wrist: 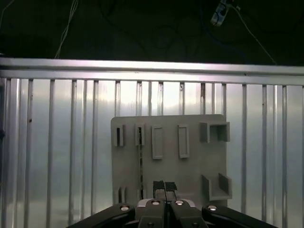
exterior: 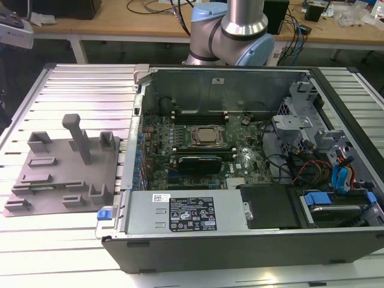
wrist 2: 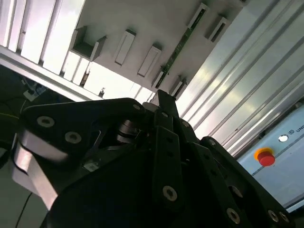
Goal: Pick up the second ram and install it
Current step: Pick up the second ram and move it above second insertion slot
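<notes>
Claw (wrist: 165,186): mine, clenched with fingertips together and grasping nothing, over the grey holder plate (wrist: 190,171). The second ram (wrist: 140,164) stands on edge in the plate's slots, outside my grip. The plate lies on the slatted tabletop (wrist: 47,142), beside an open computer case (exterior: 228,81).

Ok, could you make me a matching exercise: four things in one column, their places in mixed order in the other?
1. second ram
2. processor
3. grey holder
4. robot arm

A. on the motherboard, inside the open case
B. on the slatted table, at the exterior view's left of the case
C. standing on edge in the holder's slots
D. beyond the case's far wall

Pairs: 1-C, 2-A, 3-B, 4-D
</notes>
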Action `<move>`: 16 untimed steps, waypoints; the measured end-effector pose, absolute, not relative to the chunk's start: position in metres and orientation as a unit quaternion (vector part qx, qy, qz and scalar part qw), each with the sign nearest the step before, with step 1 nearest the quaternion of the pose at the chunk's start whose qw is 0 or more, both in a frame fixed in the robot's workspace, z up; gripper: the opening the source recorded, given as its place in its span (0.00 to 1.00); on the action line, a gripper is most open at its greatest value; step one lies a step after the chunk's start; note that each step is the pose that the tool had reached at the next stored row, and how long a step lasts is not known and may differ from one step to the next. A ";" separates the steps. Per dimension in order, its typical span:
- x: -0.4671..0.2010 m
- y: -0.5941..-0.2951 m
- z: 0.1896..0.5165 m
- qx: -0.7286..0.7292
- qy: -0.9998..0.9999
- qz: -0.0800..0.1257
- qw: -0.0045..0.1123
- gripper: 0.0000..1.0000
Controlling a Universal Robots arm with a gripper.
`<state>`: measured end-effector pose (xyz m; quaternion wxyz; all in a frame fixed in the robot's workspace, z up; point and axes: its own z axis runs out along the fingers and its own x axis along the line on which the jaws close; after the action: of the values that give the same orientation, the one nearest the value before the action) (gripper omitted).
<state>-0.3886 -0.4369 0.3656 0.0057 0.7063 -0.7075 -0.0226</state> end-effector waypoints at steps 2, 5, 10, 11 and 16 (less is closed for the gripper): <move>-0.389 -0.437 0.365 0.688 -0.725 -0.023 0.005 0.08; -0.389 -0.437 0.364 0.660 -0.751 -0.023 0.004 0.08; -0.389 -0.437 0.363 0.630 -0.776 -0.023 0.003 0.08; -0.389 -0.437 0.363 0.630 -0.776 -0.023 0.003 0.08; -0.389 -0.437 0.363 0.630 -0.776 -0.023 0.003 0.27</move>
<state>-0.3886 -0.4369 0.3633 0.0033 0.6301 -0.7762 -0.0231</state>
